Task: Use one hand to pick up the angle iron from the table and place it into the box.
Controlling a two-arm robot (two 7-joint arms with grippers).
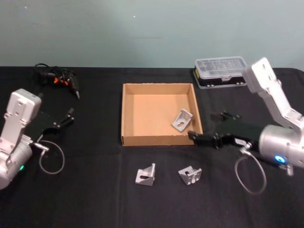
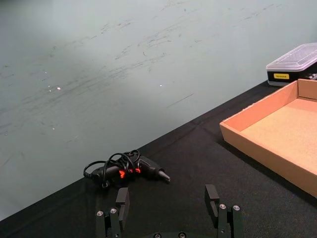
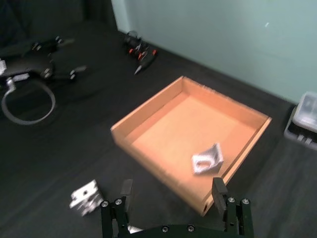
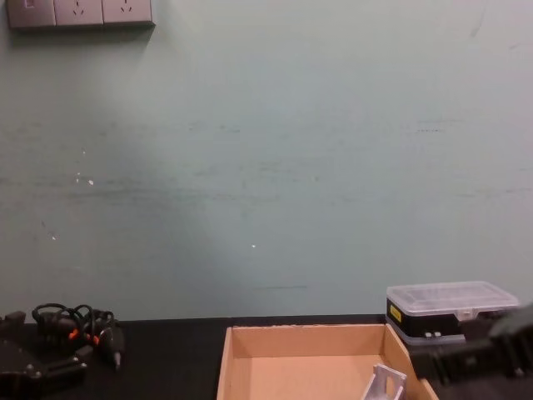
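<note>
Right gripper [image 1: 194, 137]: jaws wide, empty, at the 5 o'clock corner of the box [image 1: 127, 114].
Boxed angle iron [image 1: 182, 120]: 11 o'clock of it, near.
Left loose iron [image 1: 146, 175], right loose iron [image 1: 190, 175]: on table [image 1: 95, 194], 6 to 8 o'clock.
Left gripper [image 1: 69, 116]: parked wide at 9 o'clock.

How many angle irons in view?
3. One angle iron lies in the box by its right wall; two angle irons sit on the table before it. None seems hidden.

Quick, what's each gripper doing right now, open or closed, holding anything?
Left gripper: open, holding nothing.
Right gripper: open, holding nothing, near the box's front right corner.
</note>
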